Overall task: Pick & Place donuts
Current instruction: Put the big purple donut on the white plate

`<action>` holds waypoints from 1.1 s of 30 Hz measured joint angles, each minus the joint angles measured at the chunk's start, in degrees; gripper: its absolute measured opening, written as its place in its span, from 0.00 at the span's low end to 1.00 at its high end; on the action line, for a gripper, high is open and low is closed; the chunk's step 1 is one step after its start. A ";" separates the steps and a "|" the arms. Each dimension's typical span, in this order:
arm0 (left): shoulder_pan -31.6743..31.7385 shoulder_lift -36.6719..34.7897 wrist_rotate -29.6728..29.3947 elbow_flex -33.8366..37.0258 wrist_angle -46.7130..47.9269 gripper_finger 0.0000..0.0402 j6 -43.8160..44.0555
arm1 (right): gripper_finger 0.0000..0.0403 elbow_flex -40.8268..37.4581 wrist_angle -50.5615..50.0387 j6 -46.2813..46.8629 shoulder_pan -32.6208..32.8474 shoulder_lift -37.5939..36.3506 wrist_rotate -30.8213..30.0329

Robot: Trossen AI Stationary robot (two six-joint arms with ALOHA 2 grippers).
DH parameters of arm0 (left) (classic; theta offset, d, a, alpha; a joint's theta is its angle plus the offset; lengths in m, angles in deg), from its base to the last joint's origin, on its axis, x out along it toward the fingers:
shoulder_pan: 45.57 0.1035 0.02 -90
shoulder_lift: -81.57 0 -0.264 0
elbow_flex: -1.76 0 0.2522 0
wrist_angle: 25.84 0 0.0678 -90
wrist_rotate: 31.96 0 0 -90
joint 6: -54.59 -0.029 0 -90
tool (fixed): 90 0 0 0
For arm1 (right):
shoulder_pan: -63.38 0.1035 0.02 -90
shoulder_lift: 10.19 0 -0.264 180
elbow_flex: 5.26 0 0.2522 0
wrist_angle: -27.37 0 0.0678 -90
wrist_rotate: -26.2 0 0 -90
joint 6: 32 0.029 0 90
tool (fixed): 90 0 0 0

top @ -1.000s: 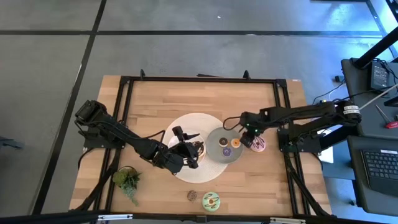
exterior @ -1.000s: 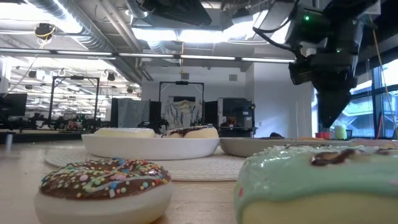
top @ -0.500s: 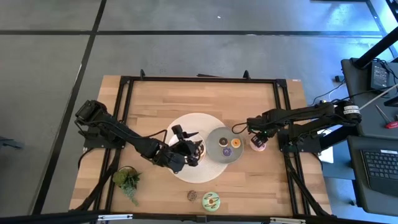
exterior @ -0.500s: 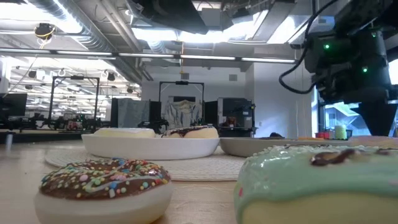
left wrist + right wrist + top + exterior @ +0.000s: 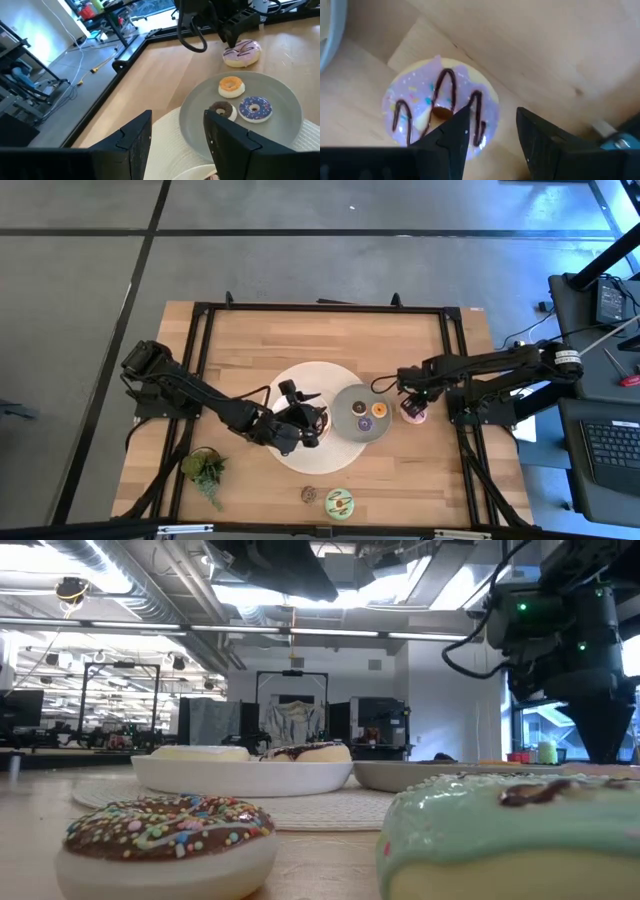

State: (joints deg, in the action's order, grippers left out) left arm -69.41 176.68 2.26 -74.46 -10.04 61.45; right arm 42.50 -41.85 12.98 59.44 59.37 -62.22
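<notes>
Hovering directly above the pink-iced toy donut with dark chocolate squiggles [image 5: 439,111], the right gripper [image 5: 490,131] stood with its two dark fingers apart and nothing between them. One finger overlapped the donut's edge in the right wrist view; whether it touched the icing could not be told. That donut lay on the bare light wooden table [image 5: 250,340], just to the right of the round grey dish [image 5: 345,417] and apart from its rim.

The grey dish held three mini donuts: an orange-iced one [image 5: 231,85], a purple-iced one [image 5: 255,108] and a brown one [image 5: 222,109]. The brown and purple ones sat side by side, nearer the left arm than the orange one.

The left gripper [image 5: 303,423] was positioned over the right part of the round white dish [image 5: 310,370], which touched the grey dish on its left. Its fingers [image 5: 136,142] were apart and empty.

A chocolate-iced donut with coloured sprinkles [image 5: 168,840] and a green-iced donut with a dark drizzle [image 5: 510,837] lay close together near the table's near edge, the green one to the right. In the low view, a chocolate-topped donut [image 5: 308,752] lay in the white dish. A small green leafy plant [image 5: 204,470] lay at the near left corner.
</notes>
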 joint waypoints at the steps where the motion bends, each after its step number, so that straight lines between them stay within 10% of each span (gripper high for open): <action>1: 0.00 0.00 0.02 0.00 0.09 0.44 -0.01 | 0.40 -0.70 1.23 0.02 0.00 0.00 0.01; 13: 0.02 0.00 0.01 -0.02 1.04 0.44 -0.01 | 0.39 -5.27 6.56 1.40 -0.02 -0.02 4.52; 25: 0.01 0.00 0.55 -0.02 1.21 0.43 -0.08 | 0.05 -4.68 6.18 -0.50 0.02 0.00 4.48; 33: 0.02 0.00 1.80 -0.02 1.21 0.44 -0.12 | 0.07 2.04 -0.37 -2.21 0.11 0.07 -3.22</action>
State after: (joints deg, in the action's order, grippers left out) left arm -69.38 176.68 4.06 -74.48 -8.83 61.33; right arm 44.54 -42.22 10.77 59.55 59.43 -65.44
